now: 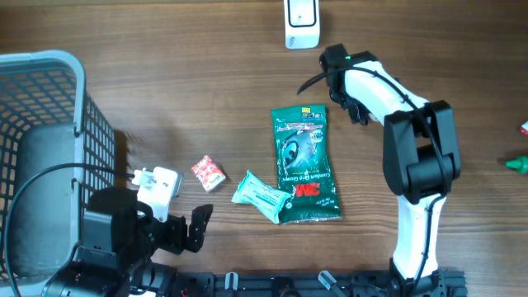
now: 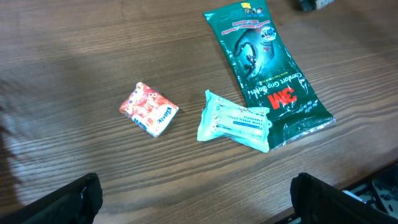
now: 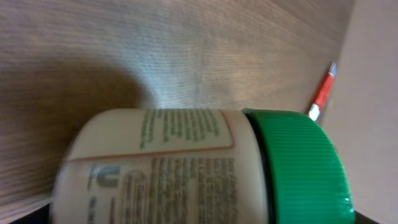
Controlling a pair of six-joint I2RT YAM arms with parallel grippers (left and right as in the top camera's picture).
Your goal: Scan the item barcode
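Left fingers (image 2: pixel 81 202) stand spread wide with nothing between them, well above the bare wood of the counter (image 1: pixel 165 82). That arm is folded up at the near left corner beside the grey basket (image 1: pixel 49 62), its wrist aimed toward a small red-and-white packet (image 1: pixel 208 173), a teal wipes packet (image 1: pixel 262 196) and a green 3M glove pack (image 1: pixel 304 161).

The right arm rises from the near edge, bends at a dark elbow (image 1: pixel 421 157) and reaches its white forearm toward the far side. Its right fingers (image 1: pixel 333 59) end short of the white scanner (image 1: pixel 301 21) and to its right.

A cream-labelled bottle (image 3: pixel 168 168) with a green cap (image 3: pixel 298 168) fills the right wrist view, lying sideways with the cap to the right. Whether those fingers are pinching it or spread apart, I cannot tell.
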